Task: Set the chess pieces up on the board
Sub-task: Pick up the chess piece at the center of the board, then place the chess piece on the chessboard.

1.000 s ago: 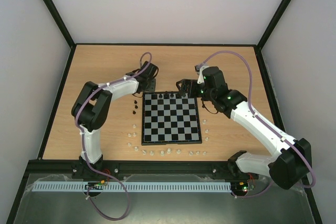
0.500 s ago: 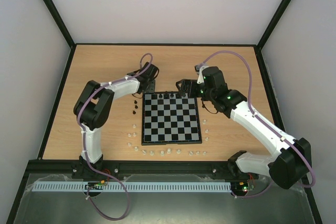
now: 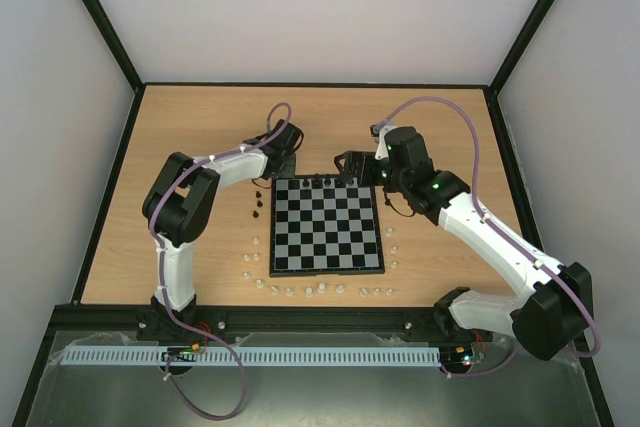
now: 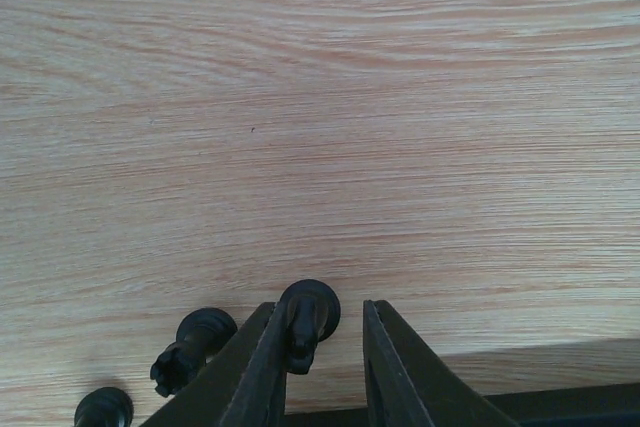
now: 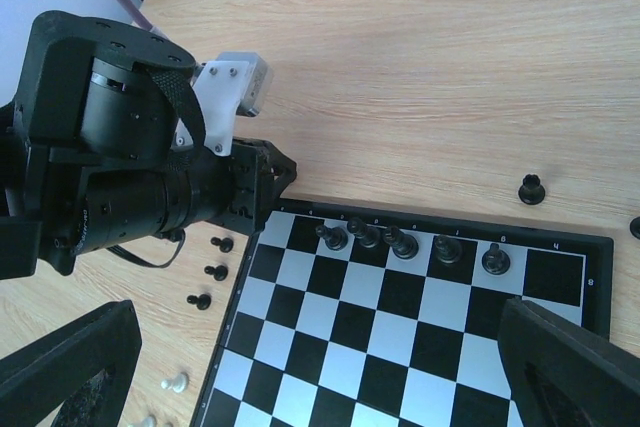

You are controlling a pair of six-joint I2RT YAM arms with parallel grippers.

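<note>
The board [image 3: 328,230] lies mid-table, with several black chess pieces [image 3: 327,182] on its far row; they also show in the right wrist view [image 5: 400,243]. My left gripper [image 3: 285,159] is low over the wood at the board's far left corner. In the left wrist view its jaws [image 4: 320,312] are open around a black piece [image 4: 306,315] that rests against the left finger [image 4: 262,367], with a gap to the right finger. Two more black pieces [image 4: 192,349] stand just to its left. My right gripper [image 3: 350,164] hovers wide open and empty above the board's far edge [image 5: 318,309].
Three small black pieces [image 5: 213,271] stand on the table left of the board, and another [image 5: 532,189] stands beyond its far right corner. White pieces [image 3: 310,290] line the table along the board's near, left and right sides. Black frame rails edge the table.
My left arm has shifted slightly, its gripper edging toward the board. The right arm and the pieces on the board have not moved.
</note>
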